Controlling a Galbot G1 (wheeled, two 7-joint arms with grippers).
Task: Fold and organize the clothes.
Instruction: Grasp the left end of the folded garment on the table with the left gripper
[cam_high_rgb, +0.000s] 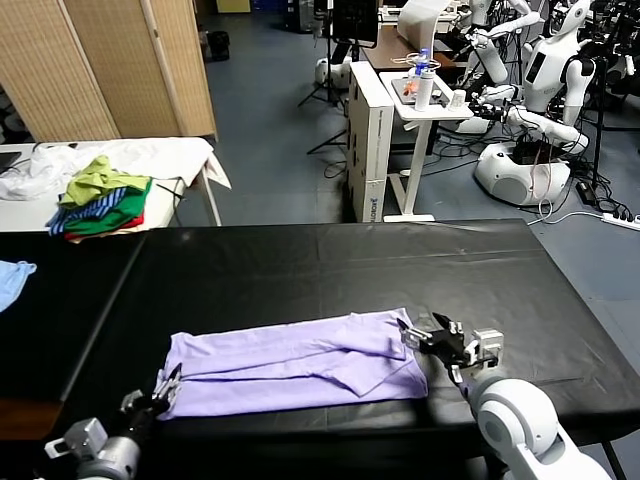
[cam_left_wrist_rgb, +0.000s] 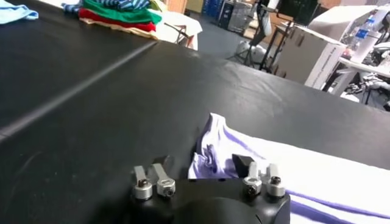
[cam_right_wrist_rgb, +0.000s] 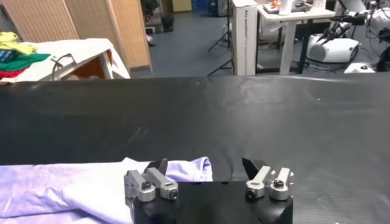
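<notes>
A thin lavender T-shirt (cam_high_rgb: 295, 362) lies folded into a long, softly creased strip on the smooth black bench (cam_high_rgb: 330, 265). The left end effector (cam_high_rgb: 166, 387) has its fingers partly closed at the shirt's corner; whether it grips is unclear. The right end effector (cam_high_rgb: 432, 347) stands open at the opposite edge.

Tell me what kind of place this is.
Most likely a robotics lab or data-collection workshop. Several white humanoid robots stand at the back among floor cables, a black-covered work table holds a lavender T-shirt laid out for folding, and a side table carries a heap of garments.
</notes>
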